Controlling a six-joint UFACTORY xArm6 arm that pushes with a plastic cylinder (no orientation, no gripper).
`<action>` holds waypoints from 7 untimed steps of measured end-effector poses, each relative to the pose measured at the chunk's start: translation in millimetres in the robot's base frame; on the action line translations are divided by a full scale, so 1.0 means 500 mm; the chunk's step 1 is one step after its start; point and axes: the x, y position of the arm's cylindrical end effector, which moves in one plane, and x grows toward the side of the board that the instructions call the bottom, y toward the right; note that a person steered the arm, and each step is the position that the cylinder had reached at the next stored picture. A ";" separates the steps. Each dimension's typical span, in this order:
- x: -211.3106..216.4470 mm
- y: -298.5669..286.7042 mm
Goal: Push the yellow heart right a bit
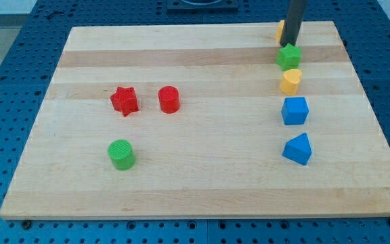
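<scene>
The yellow heart (290, 80) lies on the wooden board (202, 169) at the view's right. A green star (289, 56) touches it from above. My tip (290, 43) stands just above the green star, at its top edge, and so a little above the yellow heart. A second yellow block (279, 30) sits by the board's top edge, partly hidden behind the rod, its shape unclear.
A blue cube (294, 110) lies just below the yellow heart, and a blue triangular block (298, 149) below that. A red star (124, 100) and a red cylinder (169, 99) sit left of centre. A green cylinder (121, 154) lies lower left.
</scene>
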 end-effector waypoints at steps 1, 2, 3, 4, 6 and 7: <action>-0.012 0.000; -0.013 0.000; -0.010 -0.057; 0.020 -0.118; 0.164 -0.132; 0.197 -0.112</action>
